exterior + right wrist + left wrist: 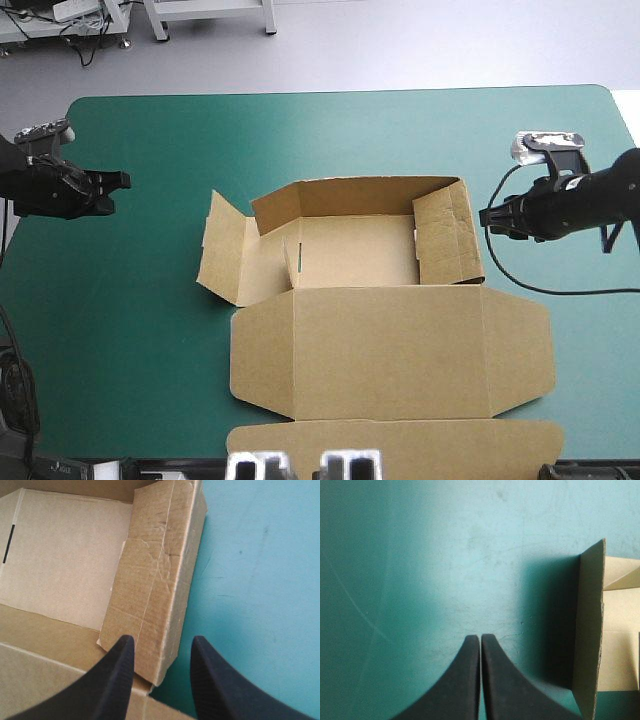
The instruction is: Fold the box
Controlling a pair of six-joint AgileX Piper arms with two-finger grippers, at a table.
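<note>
The left tool point(480, 639) hangs closed over the bare teal-green surface point(150, 330), left of the box point(390, 340) and apart from it. The right tool point(162, 642) stands open, its fingers point(115, 680) both to the right of the raised right wall point(155, 580), seemingly not touching. The box lies mid-surface, long axis left to right, lid flat toward the near edge.
</note>
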